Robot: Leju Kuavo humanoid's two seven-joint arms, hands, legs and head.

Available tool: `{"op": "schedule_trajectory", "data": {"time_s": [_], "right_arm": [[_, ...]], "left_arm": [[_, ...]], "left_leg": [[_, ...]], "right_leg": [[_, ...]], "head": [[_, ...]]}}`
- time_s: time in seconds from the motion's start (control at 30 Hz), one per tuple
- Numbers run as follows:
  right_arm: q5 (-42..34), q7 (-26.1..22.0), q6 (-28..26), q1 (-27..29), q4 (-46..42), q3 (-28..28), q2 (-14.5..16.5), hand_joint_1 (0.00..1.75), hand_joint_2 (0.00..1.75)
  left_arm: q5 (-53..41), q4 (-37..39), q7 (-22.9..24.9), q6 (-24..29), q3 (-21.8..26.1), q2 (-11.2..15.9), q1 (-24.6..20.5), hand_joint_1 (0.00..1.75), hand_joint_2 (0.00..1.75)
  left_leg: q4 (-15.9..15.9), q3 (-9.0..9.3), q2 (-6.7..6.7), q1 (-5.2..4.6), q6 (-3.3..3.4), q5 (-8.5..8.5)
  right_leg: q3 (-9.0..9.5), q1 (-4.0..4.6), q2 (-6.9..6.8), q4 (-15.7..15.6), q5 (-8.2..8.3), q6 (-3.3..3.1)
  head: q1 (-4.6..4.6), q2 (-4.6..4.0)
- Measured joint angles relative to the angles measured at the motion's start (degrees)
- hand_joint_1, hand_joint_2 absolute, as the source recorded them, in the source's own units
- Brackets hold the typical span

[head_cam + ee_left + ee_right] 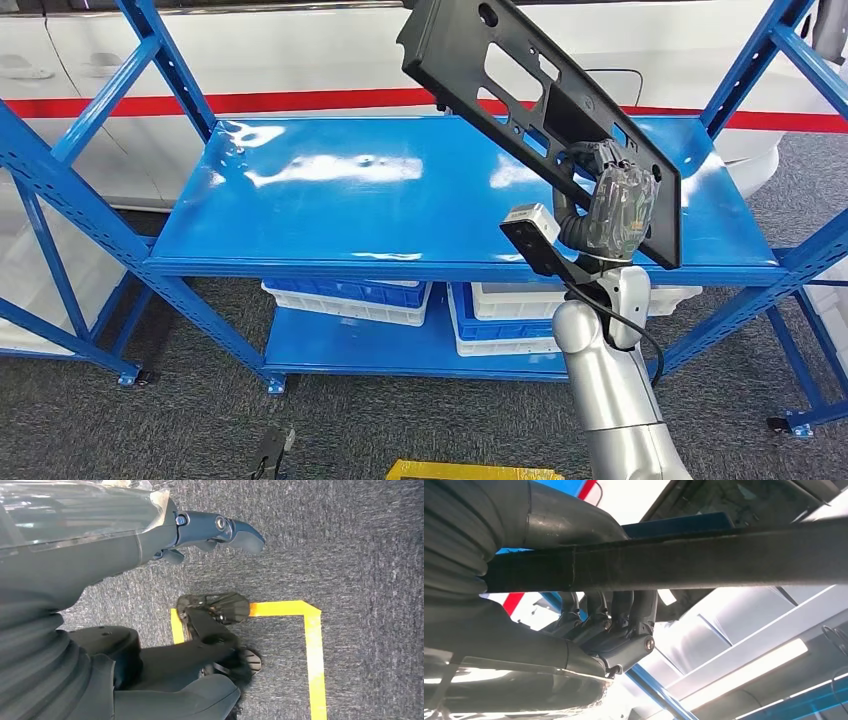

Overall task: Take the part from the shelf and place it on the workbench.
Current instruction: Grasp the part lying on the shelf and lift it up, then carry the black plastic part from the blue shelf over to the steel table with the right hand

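Note:
A long black flat part [520,100] with several cut-outs hangs tilted above the blue shelf [380,200], its upper end toward the back left. My right hand [612,208] grips its lower right end from underneath. In the right wrist view the part's dark edge [704,562] runs across the picture, with my fingers [619,625] curled around it. My left hand [150,535] hangs low over the grey carpet, with its dark fingers [240,530] stretched out and nothing in them.
The shelf's top board is bare and glossy. White and blue bins [350,295] stand on the lower shelf. Blue slanted struts [90,120] frame both sides. A white vehicle body with a red stripe [300,100] stands behind. Yellow floor tape [310,645] marks the carpet.

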Motion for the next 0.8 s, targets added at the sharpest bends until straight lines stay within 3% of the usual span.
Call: {"op": "schedule_trajectory", "data": {"time_s": [0.03, 0.07, 0.17, 0.2, 0.27, 0.33, 0.4, 0.47, 0.5, 0.53, 0.57, 0.63, 0.67, 0.73, 0.8], "right_arm": [[0.0, -0.1, 0.0, 0.5, -0.4, -0.1, -0.1, 1.75, 1.75], [0.0, -0.2, 0.0, 0.9, -0.8, -0.1, -0.2, 1.75, 1.75], [-0.1, -0.4, 0.0, 1.6, -2.3, -0.3, -0.3, 1.75, 1.75], [-0.1, -0.5, 0.0, 1.8, -2.7, -0.3, -0.3, 1.75, 1.75], [-0.1, -0.7, 0.0, 2.2, -3.5, -0.4, -0.3, 1.75, 1.75], [0.0, -1.1, 0.0, 2.8, -4.3, -0.4, -0.4, 1.75, 1.75], [0.1, -1.5, 0.0, 3.4, -5.3, -0.5, -0.5, 1.75, 1.75], [0.1, -2.0, 0.0, 4.3, -6.2, -0.7, -0.7, 1.75, 1.75], [0.1, -2.2, 0.0, 4.9, -6.6, -0.8, -0.9, 1.75, 1.75], [0.1, -2.5, 0.0, 5.5, -7.0, -0.9, -1.0, 1.75, 1.75], [0.1, -2.6, 0.0, 6.0, -7.4, -0.9, -1.1, 1.75, 1.75], [0.1, -2.9, 0.0, 6.5, -8.6, -1.0, -1.1, 1.75, 1.75], [0.1, -3.0, 0.0, 6.6, -9.2, -1.0, -1.1, 1.75, 1.75], [0.1, -3.0, 0.0, 6.8, -10.2, -1.0, -1.1, 1.75, 1.75], [0.2, -3.0, 0.0, 7.2, -10.9, -1.1, -1.2, 1.75, 1.75]], "left_arm": [[0.0, 0.0, 0.0, 0.0, 0.0, 0.0, 0.0, 0.0, 1.75], [0.0, 0.0, 0.0, 0.0, 0.0, 0.1, 0.0, 0.0, 1.75], [0.0, 0.0, -0.1, 0.0, 0.0, 0.2, -0.2, 0.0, 1.75], [0.0, 0.0, -0.1, 0.0, 0.0, 0.2, -0.3, 0.0, 1.75], [0.0, 0.0, -0.1, -0.1, 0.0, 0.2, -0.3, 0.0, 1.75], [0.0, 0.0, -0.2, 0.0, 0.0, 0.2, -0.4, 0.0, 1.75], [0.0, 0.0, -0.3, 0.0, 0.0, 0.3, -0.5, 0.0, 1.75], [0.0, 0.0, -0.3, 0.2, 0.0, 0.3, -0.5, 0.0, 1.75], [0.0, 0.0, -0.4, 0.2, 0.0, 0.3, -0.4, 0.0, 1.75], [0.0, 0.0, -0.4, 0.3, 0.0, 0.3, -0.4, 0.0, 1.75], [0.0, 0.0, -0.4, 0.3, 0.1, 0.3, -0.4, 0.0, 1.75], [0.0, 0.0, -0.5, 0.4, 0.1, 0.3, -0.3, 0.0, 1.75], [0.0, 0.0, -0.5, 0.4, 0.1, 0.3, -0.4, 0.0, 1.75], [0.0, 0.0, -0.6, 0.4, 0.1, 0.3, -0.4, 0.0, 1.75], [0.0, 0.0, -0.6, 0.4, 0.1, 0.4, -0.4, 0.0, 1.75]], "left_leg": [[0.5, -0.23, 0.0, -0.01, 0.1, 0.37], [-1.5, 0.79, 0.0, -0.03, 0.3, 1.86], [-12.5, 6.54, -0.06, -0.27, 0.98, 6.63], [-14.3, 7.44, -0.11, -0.44, 1.11, 7.06], [-15.0, 7.57, -0.22, -0.84, 1.38, 7.2], [-15.5, 7.54, -0.14, -0.76, 2.16, 7.79], [-16.0, 7.42, 0.02, -0.58, 3.02, 8.45], [-16.0, 7.03, 0.04, -0.7, 3.4, 8.8], [-15.9, 6.83, 0.03, -0.74, 3.47, 8.95], [-15.9, 6.65, 0.01, -0.76, 3.47, 9.08], [-15.9, 6.51, -0.02, -0.77, 3.4, 9.22], [-15.7, 6.26, -0.05, -0.77, 3.13, 9.44], [-15.6, 6.09, -0.06, -0.91, 2.92, 9.5], [-15.4, 5.75, -0.05, -1.12, 2.32, 9.74], [-15.5, 5.53, -0.06, -1.02, 1.59, 10.09]], "right_leg": [[0.0, 0.1, 0.0, 0.0, 0.0, 0.0], [0.03, 0.17, 0.03, 0.0, 0.0, 0.0], [0.08, 0.41, 0.12, 0.1, 0.02, 0.06], [0.01, 0.51, 0.11, 0.1, 0.08, 0.17], [-0.11, 0.56, 0.05, 0.0, 0.33, 0.57], [-0.53, 0.48, -0.01, 0.5, -0.1, 0.92], [-2.42, 0.52, -0.05, 4.7, -2.65, 0.72], [-5.55, 0.57, -0.04, 12.5, -6.17, 0.43], [-6.68, 0.58, -0.04, 15.5, -7.25, 0.52], [-6.88, 0.58, -0.05, 16.6, -7.5, 0.78], [-5.88, 0.57, -0.05, 15.2, -6.89, 1.17], [-1.34, 0.56, -0.08, 7.1, -4.4, 1.8], [0.77, 0.63, -0.07, 3.3, -3.29, 1.77], [2.54, 0.81, -0.03, -0.2, -2.25, 1.1], [2.29, 0.85, 0.0, -0.2, -1.64, 0.19]], "head": [[-0.02, 0.0], [-0.02, 0.0], [-0.04, 0.0], [-0.05, 0.0], [-0.03, 0.0], [0.0, 0.0], [0.18, 0.0], [0.41, 0.0], [0.49, 0.0], [0.55, 0.0], [0.63, 0.0], [0.78, 0.0], [0.84, 0.0], [0.8, 0.0], [0.74, 0.0]]}}
